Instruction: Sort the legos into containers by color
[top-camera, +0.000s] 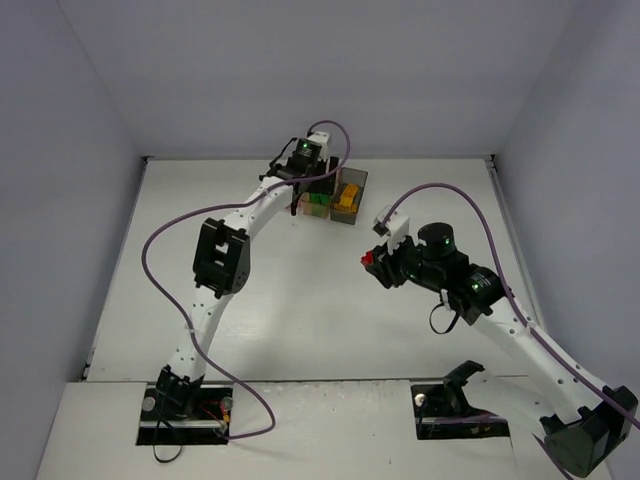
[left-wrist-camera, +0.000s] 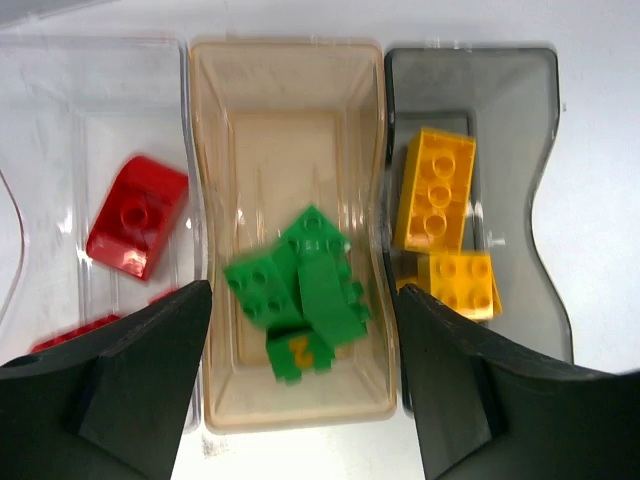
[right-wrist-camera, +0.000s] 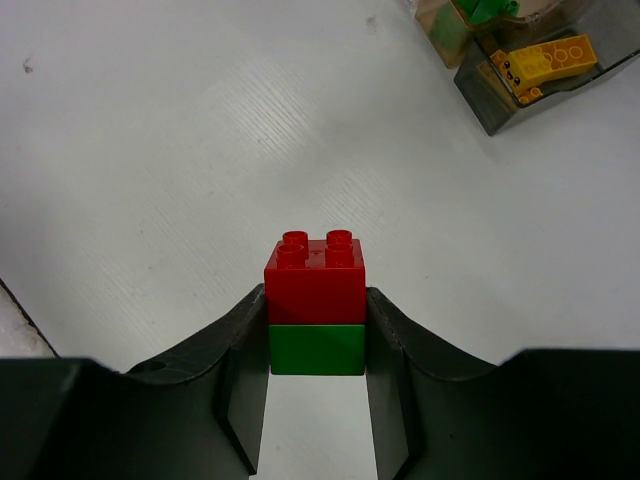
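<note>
Three containers stand in a row: a clear one (left-wrist-camera: 60, 110) with red legos (left-wrist-camera: 137, 215), an orange-tinted one (left-wrist-camera: 290, 60) with green legos (left-wrist-camera: 300, 285), and a smoky grey one (left-wrist-camera: 520, 110) with yellow legos (left-wrist-camera: 435, 190). My left gripper (left-wrist-camera: 302, 320) hangs open straight above the orange-tinted container, nothing between its fingers (left-wrist-camera: 150, 370); the green legos below look blurred. My right gripper (right-wrist-camera: 316, 335) is shut on a stack of a red lego on a green one (right-wrist-camera: 315, 295), held above the bare table at mid-right (top-camera: 372, 262).
The containers (top-camera: 338, 195) sit at the back middle of the white table, under the left arm's wrist (top-camera: 305, 155). Grey walls close in the table on three sides. Purple cables loop over both arms.
</note>
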